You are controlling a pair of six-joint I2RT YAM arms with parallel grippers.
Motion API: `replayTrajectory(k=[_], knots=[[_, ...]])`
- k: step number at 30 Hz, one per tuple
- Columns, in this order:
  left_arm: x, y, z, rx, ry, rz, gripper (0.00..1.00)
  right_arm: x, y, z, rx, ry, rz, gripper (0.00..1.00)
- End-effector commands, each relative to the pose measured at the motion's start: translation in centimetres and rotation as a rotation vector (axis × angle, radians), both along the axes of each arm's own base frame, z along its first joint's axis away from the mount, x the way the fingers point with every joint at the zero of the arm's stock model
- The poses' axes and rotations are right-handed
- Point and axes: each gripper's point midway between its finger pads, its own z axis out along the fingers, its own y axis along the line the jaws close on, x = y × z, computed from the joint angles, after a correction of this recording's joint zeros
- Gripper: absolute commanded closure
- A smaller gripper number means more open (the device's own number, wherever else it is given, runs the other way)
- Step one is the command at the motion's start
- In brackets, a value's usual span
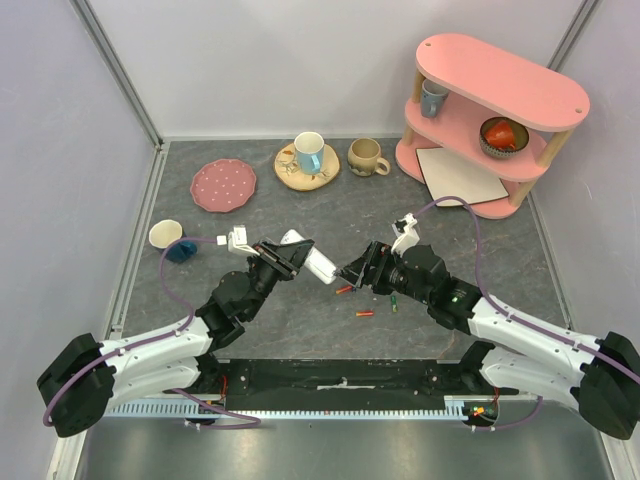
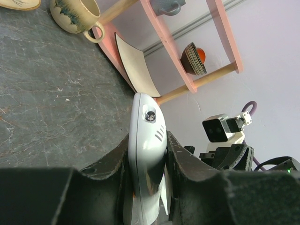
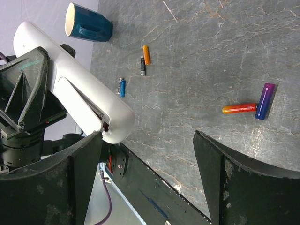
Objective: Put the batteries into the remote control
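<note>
Top view: left gripper [image 1: 288, 255] clamps the remote [image 1: 318, 264] above the table [image 1: 500, 240], right gripper [image 1: 358, 270] gapes empty beside it. Batteries [image 1: 365, 313] lie loose below, none loaded yet by the look.

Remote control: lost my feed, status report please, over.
Left gripper shut on remote control. Right gripper open, empty. Batteries loose on table. No obstruction seen.

White remote [image 2: 146, 140], orange-red batt [image 3: 239, 108], purple batt [image 3: 264, 100], pink dotted plate [image 1: 223, 185], grey marbled tbl [image 1: 300, 325]
</note>
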Motion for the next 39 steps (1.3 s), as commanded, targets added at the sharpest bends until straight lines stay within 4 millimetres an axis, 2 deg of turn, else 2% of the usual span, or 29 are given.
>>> replayTrajectory(k=[1,14,22,35,39], knots=[[-0.4,-0.8,1.1,-0.045,-0.001,-0.038,0.98,1.2,0.6,4.6,0.091,-0.094,-0.023,0.13],[-0.8,-1.2,2.1,-0.083,0.002,-0.074,0.98,1.4,0.5,3.5,0.054,-0.081,-0.026,0.13],[-1.3,-2.4,2.0,-0.102,0.055,-0.134,0.98,1.4,0.3,4.3,0.029,-0.1,-0.024,0.13],[-1.2,-2.2,2.0,-0.113,0.059,-0.127,0.98,1.1,-0.2,5.5,0.008,-0.128,-0.012,0.12],[-1.1,-2.2,1.7,-0.11,0.068,-0.126,0.98,0.8,-0.5,5.1,-0.013,-0.118,-0.008,0.12]])
